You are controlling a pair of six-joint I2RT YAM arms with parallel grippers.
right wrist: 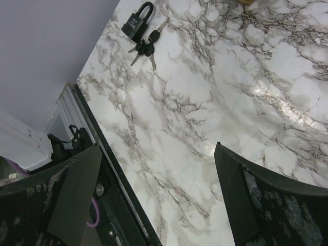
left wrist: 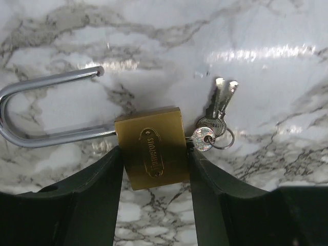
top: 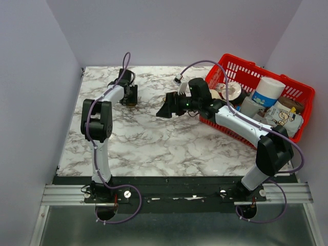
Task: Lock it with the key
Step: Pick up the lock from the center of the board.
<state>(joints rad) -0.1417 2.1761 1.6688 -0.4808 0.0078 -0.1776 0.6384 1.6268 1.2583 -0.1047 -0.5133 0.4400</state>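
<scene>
Fingers [left wrist: 97,195] of our left gripper [left wrist: 156,151] sit against both flanks of the brass padlock [left wrist: 151,133], gripping its body as it lies flat on the marble table [left wrist: 256,31]. Its steel shackle [left wrist: 31,138] stands sprung, free end out of the body. Just beside the lock's base we see silver keys [left wrist: 218,110] on a ring. Our right gripper [right wrist: 158,148] hangs spread wide above the marble, holding nothing; beyond it lie a black padlock [right wrist: 137,20] and black-headed keys [right wrist: 146,48].

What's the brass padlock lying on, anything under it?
Only the marble table shows around the brass padlock, which lies flat in the left gripper. The spot directly beneath its body is covered.
</scene>
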